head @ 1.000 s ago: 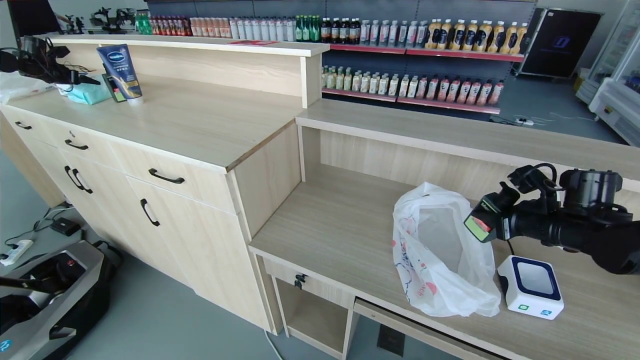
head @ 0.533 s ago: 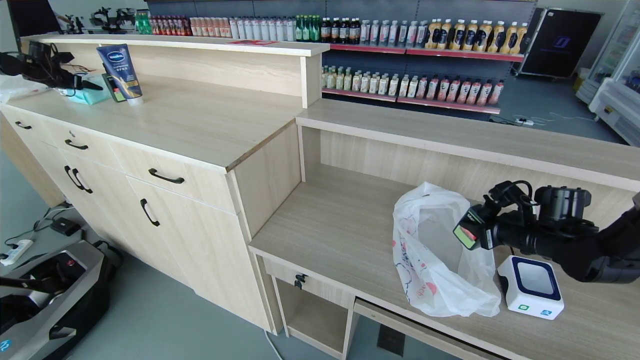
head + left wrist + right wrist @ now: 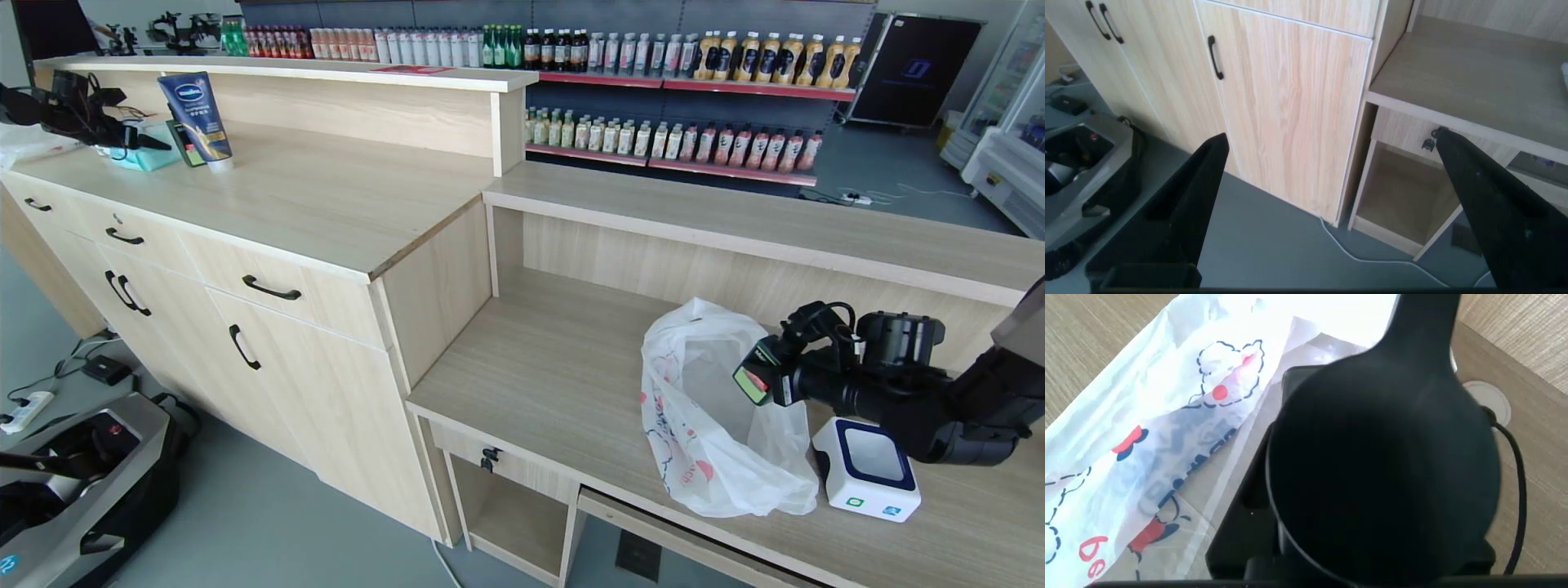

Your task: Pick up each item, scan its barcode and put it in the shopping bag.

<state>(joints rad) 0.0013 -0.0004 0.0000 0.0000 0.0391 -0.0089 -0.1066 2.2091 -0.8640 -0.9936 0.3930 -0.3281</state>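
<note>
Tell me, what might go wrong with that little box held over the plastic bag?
The small box in the right gripper hangs by the floppy rim of the shopping bag; released there, it might slip outside onto the counter. The gripper could snag the thin plastic and drag the bag. The scanner stands beside the bag, so the arm might nudge it.

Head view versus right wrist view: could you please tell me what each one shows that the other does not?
Head view only: the scanner, a tube on the upper counter, and the right gripper holding a small box by the bag's mouth. Right wrist view only: a round cable port in the lower counter, with a cable by it. Both: the white printed bag lying on that wooden counter.
</note>
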